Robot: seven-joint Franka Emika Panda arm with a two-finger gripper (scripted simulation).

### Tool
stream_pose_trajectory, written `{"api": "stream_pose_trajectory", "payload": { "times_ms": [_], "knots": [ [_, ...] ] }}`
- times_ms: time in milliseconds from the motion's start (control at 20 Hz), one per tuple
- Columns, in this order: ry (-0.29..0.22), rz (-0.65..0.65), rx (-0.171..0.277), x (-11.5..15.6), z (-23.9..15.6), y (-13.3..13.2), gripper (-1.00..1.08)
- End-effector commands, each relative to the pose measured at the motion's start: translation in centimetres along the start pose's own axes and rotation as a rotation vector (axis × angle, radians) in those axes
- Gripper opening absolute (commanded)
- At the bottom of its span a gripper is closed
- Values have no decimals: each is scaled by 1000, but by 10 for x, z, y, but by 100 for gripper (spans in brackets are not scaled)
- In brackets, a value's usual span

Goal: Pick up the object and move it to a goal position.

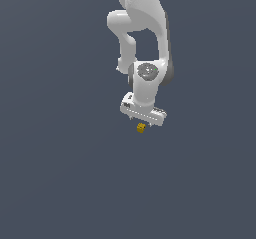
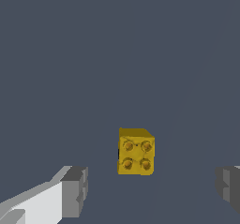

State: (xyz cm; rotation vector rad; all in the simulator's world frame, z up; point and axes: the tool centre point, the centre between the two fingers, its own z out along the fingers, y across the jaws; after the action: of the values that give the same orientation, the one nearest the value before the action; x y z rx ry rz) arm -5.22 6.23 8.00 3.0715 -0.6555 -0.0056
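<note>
One yellow block (image 2: 135, 152) between spread fingers (image 2: 75, 190) of hand (image 2: 152, 190), untouched.

The white arm (image 1: 142, 38) comes down from the top of the exterior view and bends at the wrist (image 1: 147, 73). The gripper (image 1: 142, 119) points downward. In the wrist view its two grey fingers (image 2: 75, 190) stand wide apart, one at each side, and they hold nothing between them.

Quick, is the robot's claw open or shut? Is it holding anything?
End effector: open, holding nothing; the block sits between its fingers, untouched.
</note>
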Motion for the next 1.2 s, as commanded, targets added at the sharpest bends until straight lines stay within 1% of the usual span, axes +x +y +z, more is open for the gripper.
{"api": "stream_pose_trajectory", "payload": {
  "times_ms": [0,250,550,1150],
  "knots": [
    [2,23,1,-5,4,-3,100],
    [3,45,2,-11,8,-6,100],
    [3,43,1,-11,11,-6,100],
    [3,46,2,-12,56,-6,100]
  ]
}}
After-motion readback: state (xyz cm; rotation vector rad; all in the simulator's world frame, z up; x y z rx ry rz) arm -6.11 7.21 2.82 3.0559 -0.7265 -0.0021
